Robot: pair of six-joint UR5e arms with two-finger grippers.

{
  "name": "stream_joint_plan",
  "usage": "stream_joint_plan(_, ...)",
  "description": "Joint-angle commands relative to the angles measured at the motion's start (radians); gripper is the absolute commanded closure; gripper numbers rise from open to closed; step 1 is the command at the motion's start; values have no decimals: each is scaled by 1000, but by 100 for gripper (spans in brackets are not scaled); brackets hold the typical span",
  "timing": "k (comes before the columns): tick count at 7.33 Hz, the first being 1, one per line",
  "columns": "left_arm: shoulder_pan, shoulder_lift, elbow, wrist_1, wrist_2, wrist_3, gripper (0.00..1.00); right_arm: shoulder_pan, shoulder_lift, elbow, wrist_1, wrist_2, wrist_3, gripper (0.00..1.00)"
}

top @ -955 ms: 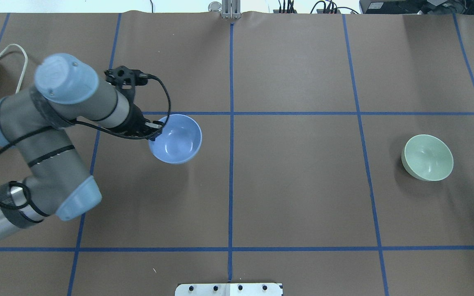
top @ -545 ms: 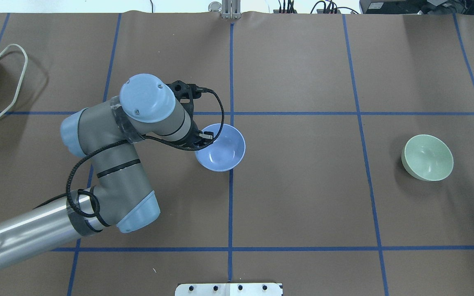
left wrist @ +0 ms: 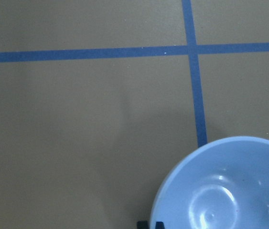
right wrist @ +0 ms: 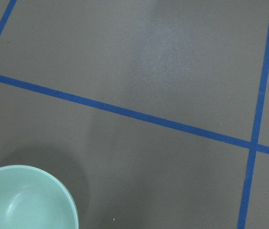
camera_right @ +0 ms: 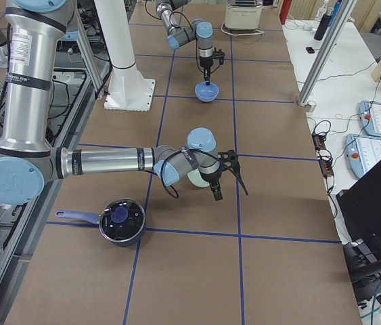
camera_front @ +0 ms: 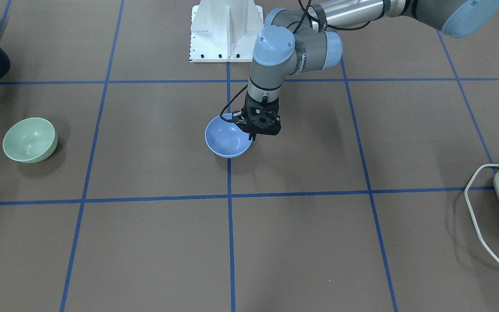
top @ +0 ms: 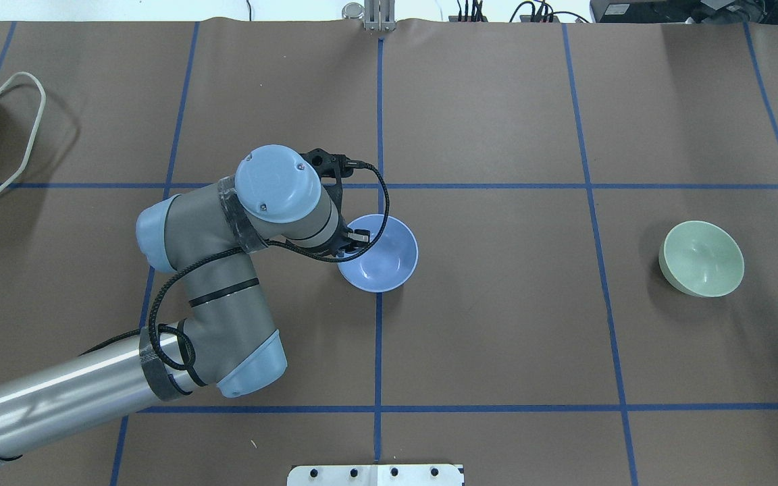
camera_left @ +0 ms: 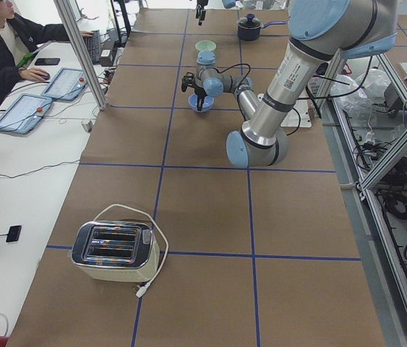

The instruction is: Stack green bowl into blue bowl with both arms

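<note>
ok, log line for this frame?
left gripper: shut on blue bowl rim, at centre | right gripper: near green bowl, state unclear | stack: not done

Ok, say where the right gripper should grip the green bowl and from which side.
Pinch the rim of the green bowl, coming down on the side nearest the right gripper: one finger inside, one outside. It sits upright, mouth open; the rounded wall would probably slip in a side grasp. The left gripper holds the blue bowl likewise.
</note>
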Motion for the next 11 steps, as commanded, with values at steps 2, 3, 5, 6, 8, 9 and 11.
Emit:
stream_joint_plan(2, 15, -3, 7, -2, 4, 5, 37, -1, 0, 0, 0, 2, 0, 0)
stream_joint_plan(3, 15, -1, -9, 1, 5, 19, 3, -1, 0, 0, 0, 2, 1, 0)
stream_joint_plan(5, -52, 35, -102, 62, -13, 96, 2, -1, 0, 1, 0, 6, 1, 0)
stream_joint_plan(6, -105, 96, -216, 179, -68, 211, 2, -1, 0, 1, 0, 6, 1, 0)
stream_joint_plan(8, -248, 271, -396, 266, -163, 418, 2, -2, -1, 0, 2, 9, 3, 0)
stream_joint_plan(9, -352, 373, -433, 265, -229, 560, 2, -2, -2, 0, 2, 9, 3, 0)
stream_joint_plan(11, -623, 555, -425, 263, -326, 978, 2, -2, -3, 0, 3, 8, 1, 0)
